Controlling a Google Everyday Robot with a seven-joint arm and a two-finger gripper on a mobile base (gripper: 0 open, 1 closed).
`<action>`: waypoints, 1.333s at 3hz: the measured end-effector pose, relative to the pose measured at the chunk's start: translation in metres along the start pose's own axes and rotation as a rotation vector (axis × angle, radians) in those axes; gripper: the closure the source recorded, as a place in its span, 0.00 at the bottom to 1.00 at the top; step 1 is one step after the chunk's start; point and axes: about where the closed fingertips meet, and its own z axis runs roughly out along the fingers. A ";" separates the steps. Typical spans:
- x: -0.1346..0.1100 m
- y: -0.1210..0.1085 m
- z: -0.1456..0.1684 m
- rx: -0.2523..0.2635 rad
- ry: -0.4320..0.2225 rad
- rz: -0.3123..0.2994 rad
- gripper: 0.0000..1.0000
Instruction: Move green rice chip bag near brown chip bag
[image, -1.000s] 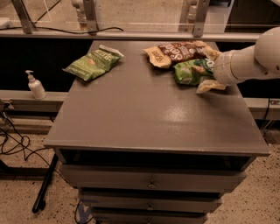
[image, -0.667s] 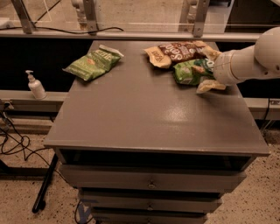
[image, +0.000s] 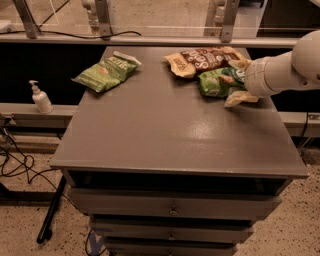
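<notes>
Placement looks all but done in the camera view: the green rice chip bag (image: 214, 82) lies at the back right of the table (image: 165, 130), touching the front edge of the brown chip bag (image: 205, 59). At the green bag's right end sits the gripper (image: 239, 81); it is wide open, not gripping the bag. What is probably left is withdrawal.

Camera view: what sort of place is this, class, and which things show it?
Probably a robot lab or workshop: a grey drawer cabinet, loose cables on a speckled floor, and a pump bottle. The tool is at the green rice chip bag, back right.
</notes>
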 end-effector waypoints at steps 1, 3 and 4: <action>-0.001 -0.002 -0.002 0.000 0.000 0.000 0.36; -0.021 -0.063 -0.069 0.164 0.004 -0.078 0.12; -0.025 -0.082 -0.117 0.220 0.022 -0.104 0.00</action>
